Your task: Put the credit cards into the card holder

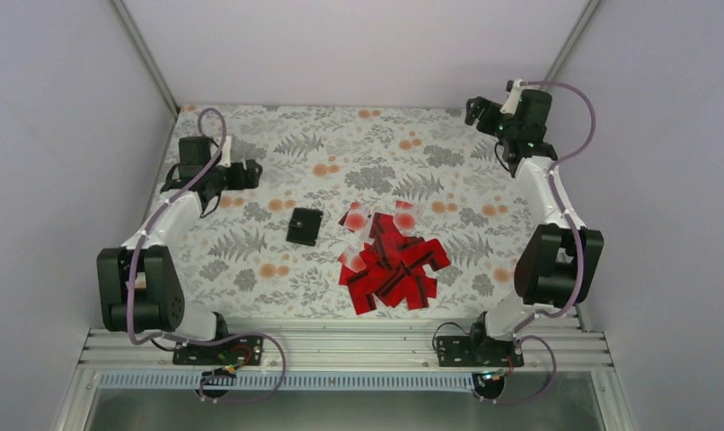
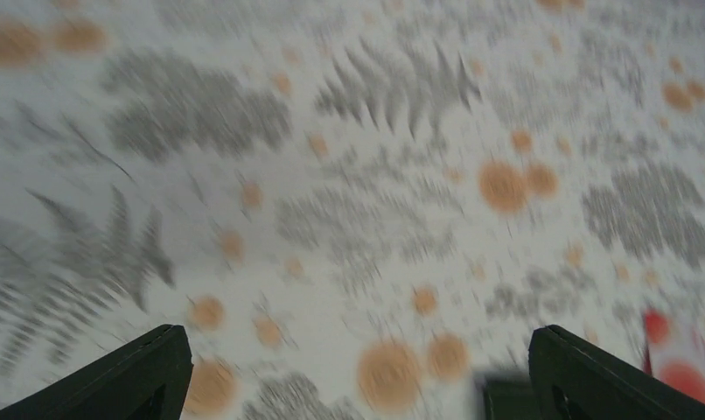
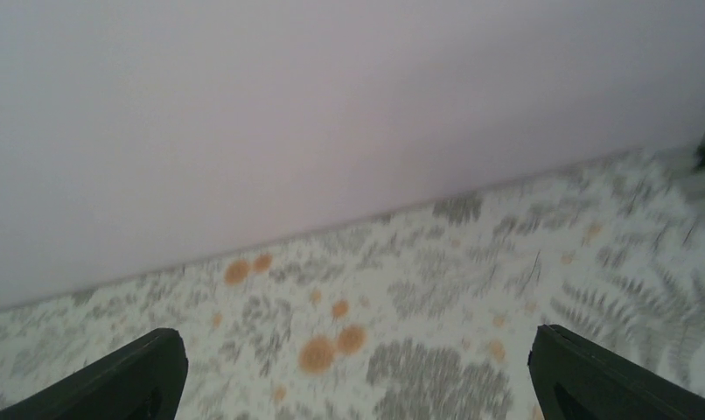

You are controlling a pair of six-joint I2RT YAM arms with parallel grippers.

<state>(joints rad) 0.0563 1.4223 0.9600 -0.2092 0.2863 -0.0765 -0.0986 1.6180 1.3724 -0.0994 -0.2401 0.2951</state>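
Loose heap of credit cards (image 1: 394, 265) on the flowered cloth (image 1: 251, 260), right of centre and nearer the front edge. Red faces overlapping at many angles, black stripes showing on several. A few cards at the far side of the heap washed pale by glare.

Just left of the heap, apart from it: the card holder (image 1: 304, 226), small, black and squarish, lying flat on the cloth and turned slightly askew. No seeing whether folded shut or open.

Further out, at the far left of the cloth: the left gripper (image 1: 246, 173), pointing toward the middle, well apart from both holder and cards. From its wrist camera, black fingers (image 2: 152, 372) at the two lower corners, jaws spread wide with only blurred cloth between. At the bottom edge, a dark blurred shape beside the right-hand finger, too smeared to name. At the lower right, a red-and-white patch of card.

In the far right corner: the right gripper (image 1: 475, 109), well away from the heap. From its wrist camera, fingers (image 3: 148, 372) likewise at the lower corners, jaws wide and holding nothing, facing the pale back wall (image 3: 331, 114) and a strip of cloth below it.

Along the near edge: a metal rail (image 1: 340, 346) bearing both arm bases.
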